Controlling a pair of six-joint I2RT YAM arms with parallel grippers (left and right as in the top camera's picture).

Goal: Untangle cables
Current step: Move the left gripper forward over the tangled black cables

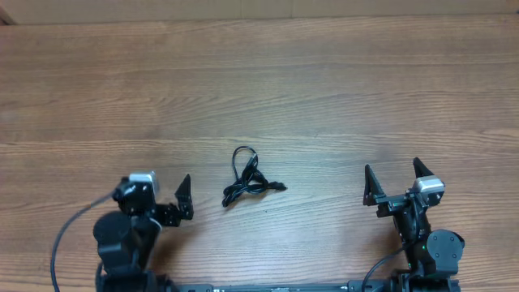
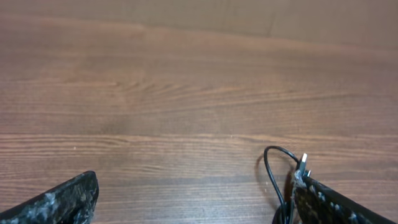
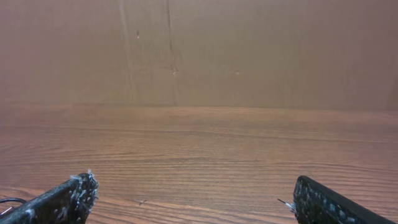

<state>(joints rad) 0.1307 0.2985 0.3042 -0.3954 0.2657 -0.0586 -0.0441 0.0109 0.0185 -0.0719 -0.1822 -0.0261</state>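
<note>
The cables (image 1: pixel 247 180) are thin black cords knotted in a small bundle with one loop sticking out at the far side, lying on the wooden table between the two arms. My left gripper (image 1: pixel 159 197) is open and empty, just left of the bundle. In the left wrist view a cable loop (image 2: pixel 271 171) lies right beside my right fingertip, and the gripper (image 2: pixel 199 208) holds nothing. My right gripper (image 1: pixel 393 178) is open and empty, well to the right of the bundle. In the right wrist view the gripper (image 3: pixel 196 202) frames bare wood.
The wooden table (image 1: pixel 259 89) stretches far and wide around the bundle. A brown cardboard wall (image 3: pixel 199 50) stands at the table's far edge. Thick black robot wires (image 1: pixel 65 239) curve beside the left arm base.
</note>
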